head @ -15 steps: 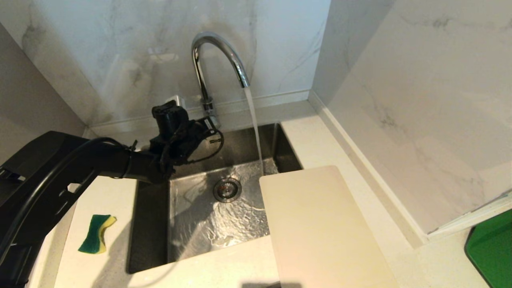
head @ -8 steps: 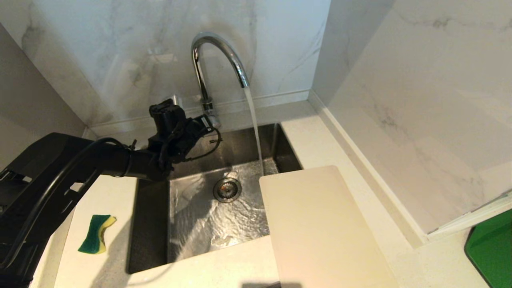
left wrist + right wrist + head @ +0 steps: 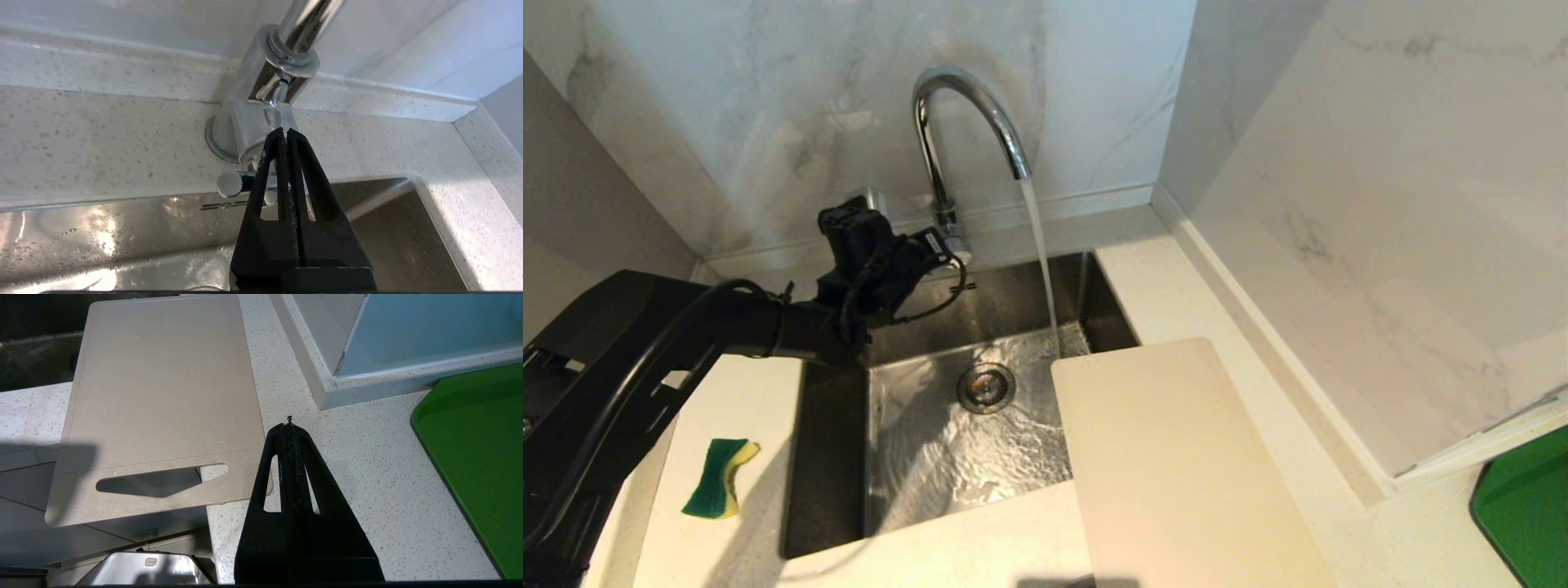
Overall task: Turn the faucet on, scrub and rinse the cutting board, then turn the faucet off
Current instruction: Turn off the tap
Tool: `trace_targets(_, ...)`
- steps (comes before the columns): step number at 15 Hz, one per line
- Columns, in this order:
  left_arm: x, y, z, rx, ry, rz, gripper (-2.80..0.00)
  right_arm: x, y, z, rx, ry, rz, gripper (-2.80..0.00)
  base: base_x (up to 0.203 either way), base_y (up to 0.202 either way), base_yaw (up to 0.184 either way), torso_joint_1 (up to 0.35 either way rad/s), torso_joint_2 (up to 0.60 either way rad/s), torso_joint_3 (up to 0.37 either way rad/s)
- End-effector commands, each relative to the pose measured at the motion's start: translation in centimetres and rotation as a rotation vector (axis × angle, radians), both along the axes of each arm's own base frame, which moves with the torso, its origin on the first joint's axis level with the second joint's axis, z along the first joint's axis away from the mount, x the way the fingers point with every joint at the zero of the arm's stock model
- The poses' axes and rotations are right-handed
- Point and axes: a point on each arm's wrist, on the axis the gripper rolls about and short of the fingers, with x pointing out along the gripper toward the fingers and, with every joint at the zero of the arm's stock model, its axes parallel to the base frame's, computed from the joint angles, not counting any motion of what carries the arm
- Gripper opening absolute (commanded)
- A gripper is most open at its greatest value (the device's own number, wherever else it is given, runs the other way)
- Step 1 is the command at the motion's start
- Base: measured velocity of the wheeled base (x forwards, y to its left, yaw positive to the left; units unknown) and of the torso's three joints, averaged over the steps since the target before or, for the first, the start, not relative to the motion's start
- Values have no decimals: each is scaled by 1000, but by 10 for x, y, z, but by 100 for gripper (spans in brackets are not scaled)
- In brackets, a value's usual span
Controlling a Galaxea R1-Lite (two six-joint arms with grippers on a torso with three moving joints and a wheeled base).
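While water is pouring from the faucet into the sink, the left gripper, fingers pressed together and holding nothing, is hanging by the lever. A careless retreat could be knocking it off. At 4 o'clock, the board is overhanging the counter and could tip; the right gripper is hovering closed beside it.

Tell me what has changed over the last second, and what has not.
The left gripper, shut and holding nothing, has drawn back leftward from the faucet base in the head view. Water keeps running into the sink; the cutting board, sponge and parked right gripper stayed put.
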Motion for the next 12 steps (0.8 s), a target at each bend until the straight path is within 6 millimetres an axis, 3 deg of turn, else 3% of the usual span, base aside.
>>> trace_targets(1, 2, 4, -1, -2, 3, 13, -280, 0, 0, 0, 0, 1, 0, -280, 0, 0, 0, 0, 0, 0)
trace_targets(12, 6, 3, 1, -12, -17, 14, -280, 0, 0, 0, -2, 1, 0, -280, 0, 0, 0, 0, 0, 0)
